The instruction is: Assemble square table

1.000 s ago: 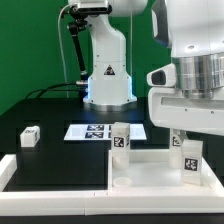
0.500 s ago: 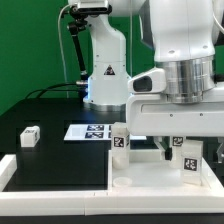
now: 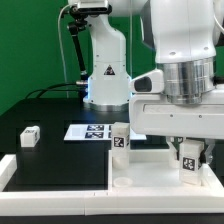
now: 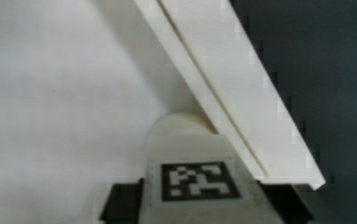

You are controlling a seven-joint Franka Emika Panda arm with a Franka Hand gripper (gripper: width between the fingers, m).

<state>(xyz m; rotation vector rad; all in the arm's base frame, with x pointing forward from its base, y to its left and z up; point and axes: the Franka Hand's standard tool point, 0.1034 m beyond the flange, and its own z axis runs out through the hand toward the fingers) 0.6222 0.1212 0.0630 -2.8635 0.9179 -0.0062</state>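
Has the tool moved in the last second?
Yes. Against the marker board, the tool has shifted toward the exterior view's left and slightly down, and now sits around the leg.

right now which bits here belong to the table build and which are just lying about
job: square tabletop; middle upright leg; leg under the gripper; gripper; loose leg lying apart
lying about: marker board; white border rails

Tabletop (image 3: 148, 166): plain white. Legs (image 3: 120, 138): white, each bearing a black-and-white square tag. Marker board (image 3: 88, 131): white, printed with black tag patterns. Table (image 3: 50, 160): black. Border rail (image 3: 8, 170): white. Backdrop (image 3: 25, 50): green.
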